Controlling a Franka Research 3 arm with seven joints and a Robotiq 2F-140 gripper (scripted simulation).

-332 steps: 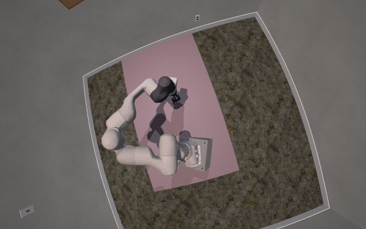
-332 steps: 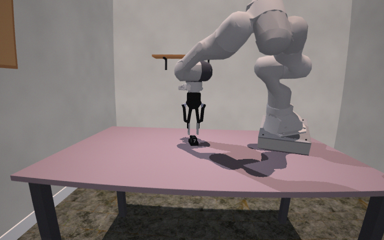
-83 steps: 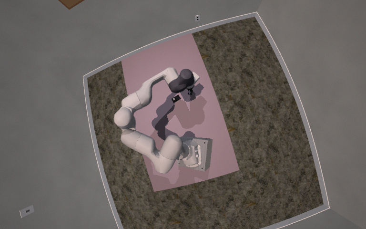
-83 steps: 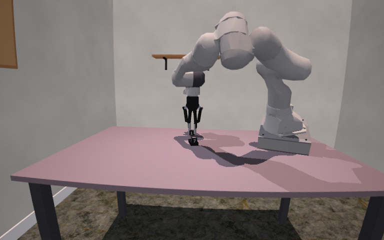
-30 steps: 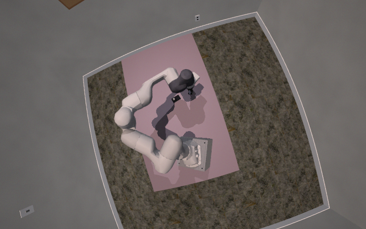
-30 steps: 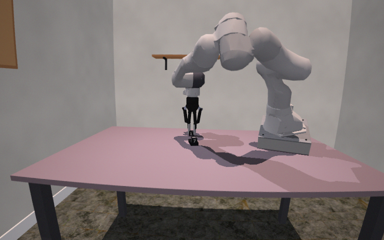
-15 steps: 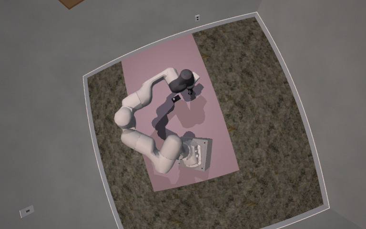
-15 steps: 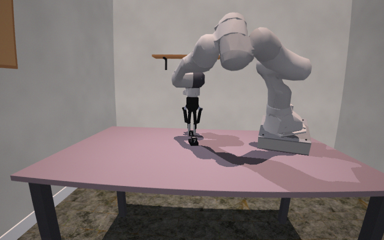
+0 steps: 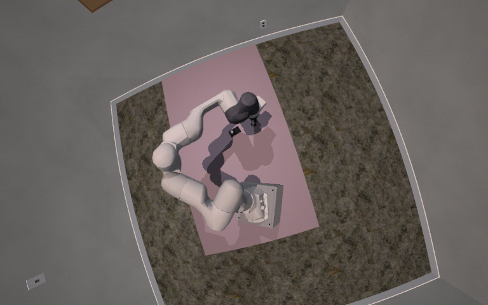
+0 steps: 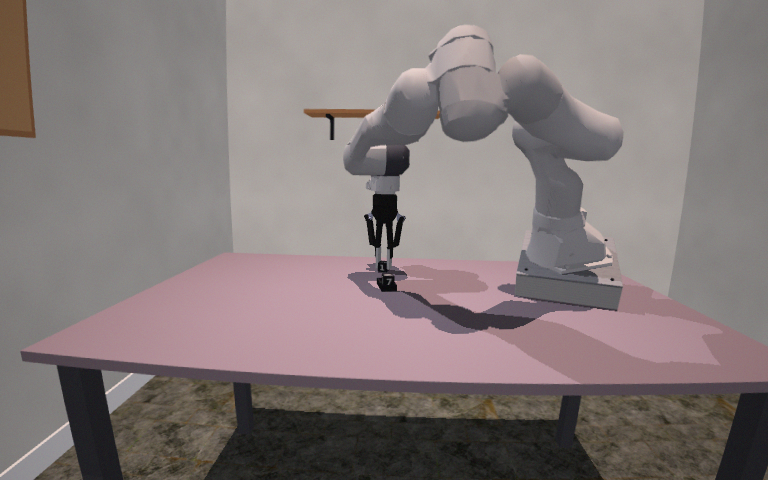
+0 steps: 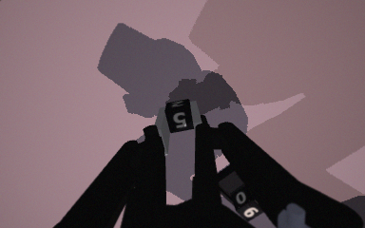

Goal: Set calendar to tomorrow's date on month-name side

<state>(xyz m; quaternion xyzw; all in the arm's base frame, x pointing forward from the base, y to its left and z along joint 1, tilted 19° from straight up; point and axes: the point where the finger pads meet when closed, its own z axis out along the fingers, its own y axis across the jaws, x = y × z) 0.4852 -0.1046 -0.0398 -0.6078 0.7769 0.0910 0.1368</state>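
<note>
1. On the cube [image 11: 180, 117] between my fingers, the wrist view shows a white "5" on the black face turned to the camera. It stands rotated for this camera.
2. Above the "5", on the next face of this cube, there is a white mark, but I cannot read it.
3. In the exterior view the same cube [image 10: 382, 267] shows a "1" on its front face.
4. The second cube [image 10: 387, 283], on the table [image 10: 257, 321], shows a "7" in the exterior view.
5. In the wrist view the second cube [image 11: 243, 199] shows a "0" and next to it a "6" or "9".
</note>
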